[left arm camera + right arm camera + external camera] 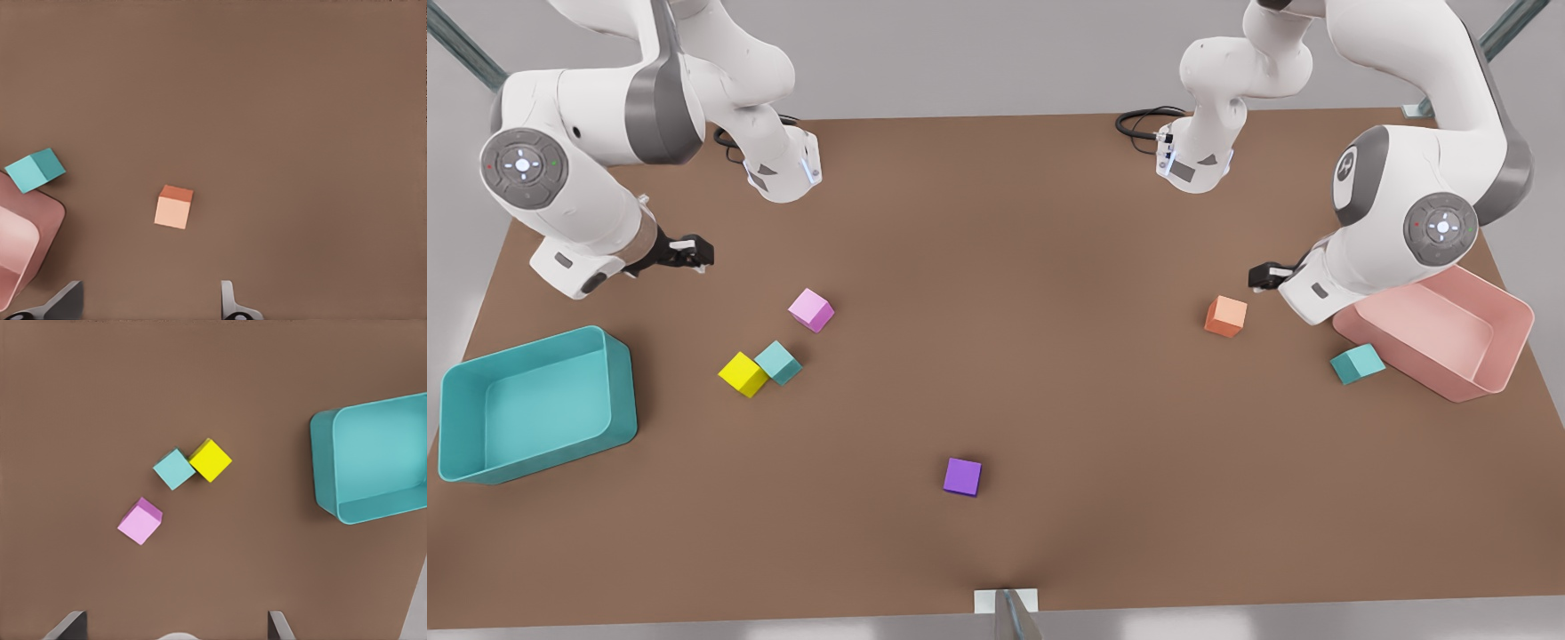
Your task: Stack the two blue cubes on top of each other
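One blue cube [779, 362] rests on the table touching a yellow cube [743, 373], on the front view's left. The right wrist view looks down on that blue cube [174, 469]. My right gripper [694, 253] hovers open above the table behind these cubes, its fingers [67, 625] wide apart. The other blue cube [1357, 364] lies on the front view's right, beside a pink bin [1507, 347]. It also appears in the left wrist view [35, 170]. My left gripper [1263, 276] hangs open near an orange cube [1225, 316], holding nothing.
A pink cube [811, 309] lies behind the yellow one. A purple cube [962, 476] sits near the table's front middle. A large teal bin [543, 449] stands at the front view's left edge. The pink bin leans under the left arm.
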